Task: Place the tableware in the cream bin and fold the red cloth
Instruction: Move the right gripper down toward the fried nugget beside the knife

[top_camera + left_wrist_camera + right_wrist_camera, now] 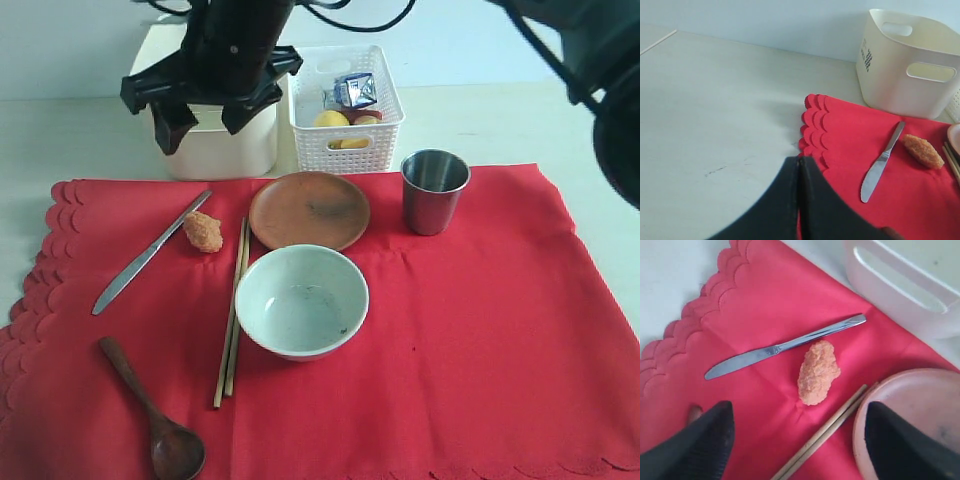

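The red cloth lies flat on the table. On it are a white bowl, a steel cup, a brown plate, a knife, chopsticks and a dark wooden spoon. Behind the cloth stands the cream bin. My right gripper hangs open in front of the bin, reaching across from the right. In its wrist view it is empty above the knife and chopsticks. My left gripper is shut and empty, over the cloth's scalloped edge.
A breaded food piece lies between knife and chopsticks. A white lattice basket with food and a carton stands right of the bin. A dark arm segment fills the upper right corner. Bare table lies left of the cloth.
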Controlling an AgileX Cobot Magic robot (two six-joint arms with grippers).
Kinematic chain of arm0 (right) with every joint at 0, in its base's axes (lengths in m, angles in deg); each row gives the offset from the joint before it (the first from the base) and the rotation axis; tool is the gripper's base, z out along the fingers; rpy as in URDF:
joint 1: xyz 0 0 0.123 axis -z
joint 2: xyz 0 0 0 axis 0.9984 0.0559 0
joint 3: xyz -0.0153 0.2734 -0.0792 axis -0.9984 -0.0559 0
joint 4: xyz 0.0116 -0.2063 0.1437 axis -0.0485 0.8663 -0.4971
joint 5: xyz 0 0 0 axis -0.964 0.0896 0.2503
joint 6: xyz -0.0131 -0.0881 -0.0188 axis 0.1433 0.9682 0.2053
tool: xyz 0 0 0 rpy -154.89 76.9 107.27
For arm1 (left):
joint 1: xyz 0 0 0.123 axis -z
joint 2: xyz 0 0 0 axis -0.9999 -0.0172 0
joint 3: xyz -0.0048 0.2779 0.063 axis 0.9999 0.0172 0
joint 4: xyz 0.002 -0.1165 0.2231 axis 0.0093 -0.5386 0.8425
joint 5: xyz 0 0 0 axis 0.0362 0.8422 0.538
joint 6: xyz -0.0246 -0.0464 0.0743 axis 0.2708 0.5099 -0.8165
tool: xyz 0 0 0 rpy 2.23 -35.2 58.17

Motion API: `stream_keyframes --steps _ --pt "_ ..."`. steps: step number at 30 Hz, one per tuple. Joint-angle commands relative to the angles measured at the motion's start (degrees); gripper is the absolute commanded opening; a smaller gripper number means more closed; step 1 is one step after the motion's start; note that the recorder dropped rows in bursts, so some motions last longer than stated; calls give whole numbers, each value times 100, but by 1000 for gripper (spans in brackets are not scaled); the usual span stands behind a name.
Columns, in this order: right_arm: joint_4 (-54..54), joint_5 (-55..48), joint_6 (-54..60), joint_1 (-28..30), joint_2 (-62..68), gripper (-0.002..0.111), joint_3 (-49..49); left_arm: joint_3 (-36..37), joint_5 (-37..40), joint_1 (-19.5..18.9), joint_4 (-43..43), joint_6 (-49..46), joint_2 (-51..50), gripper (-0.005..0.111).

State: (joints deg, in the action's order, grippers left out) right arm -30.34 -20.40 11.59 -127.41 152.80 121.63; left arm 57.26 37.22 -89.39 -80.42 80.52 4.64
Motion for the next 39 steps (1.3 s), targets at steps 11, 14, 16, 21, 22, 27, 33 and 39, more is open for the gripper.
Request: stream_keyframes --steps 11,14,16,21,22,27,33,39 --pt "41 262 -45 -207 793 69 9 14 -28 41 29 -16 36 0" --pt "291 367 -168 -267 896 69 9 14 -28 41 29 -16 36 0" --pt "328 423 -241 -267 974 69 9 14 -28 41 29 -16 36 0" --pt "371 583 -241 -267 1124 69 9 14 -28 41 29 -16 36 0" --pt "370 614 -241 -267 1151 69 9 14 -28 41 29 -16 36 0" --pt "441 842 -241 -267 1202 69 9 14 -28 41 29 -16 36 0" --pt "523 1149 -241 -278 1212 69 9 14 -28 41 29 -16 36 0" --pt "707 1166 -241 -433 1367 69 9 14 -28 41 29 -16 36 0"
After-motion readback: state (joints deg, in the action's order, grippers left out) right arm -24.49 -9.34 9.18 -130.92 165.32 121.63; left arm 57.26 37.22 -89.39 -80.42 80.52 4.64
